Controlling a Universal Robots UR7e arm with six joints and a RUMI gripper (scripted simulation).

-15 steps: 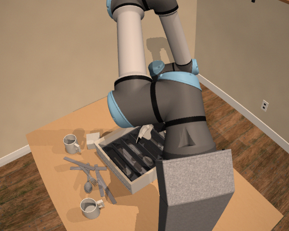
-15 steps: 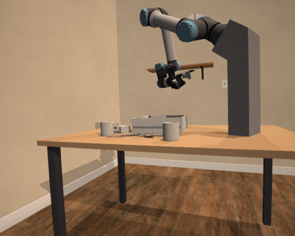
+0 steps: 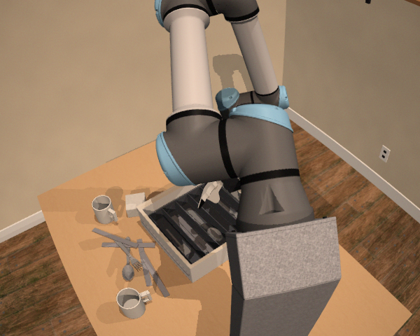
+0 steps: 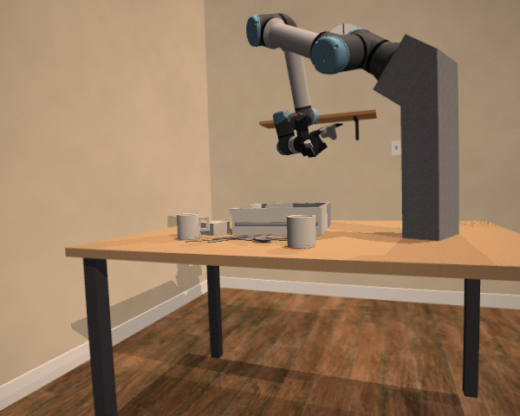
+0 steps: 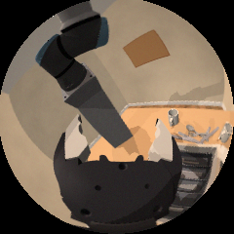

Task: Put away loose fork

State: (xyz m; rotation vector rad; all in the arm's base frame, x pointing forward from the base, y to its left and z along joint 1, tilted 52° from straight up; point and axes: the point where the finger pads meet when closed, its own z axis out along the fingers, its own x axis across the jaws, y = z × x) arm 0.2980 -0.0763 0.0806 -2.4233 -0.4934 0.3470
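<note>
The loose fork lies on the table in a pile of grey cutlery left of the tray, its tines toward the near edge. The pale cutlery tray has several long slots holding cutlery; I cannot tell which slot holds the forks. My gripper is open and empty, high above the tray and tilted sideways. In the wrist view its two pale fingers stand wide apart with nothing between them, and the pile and tray show at the right. In the top view the arm hides most of the gripper.
Two grey mugs stand by the pile, one at the back and one at the front. A small pale block sits beside the tray's far corner. The robot's grey pedestal stands right of the tray. A wooden shelf hangs on the wall behind.
</note>
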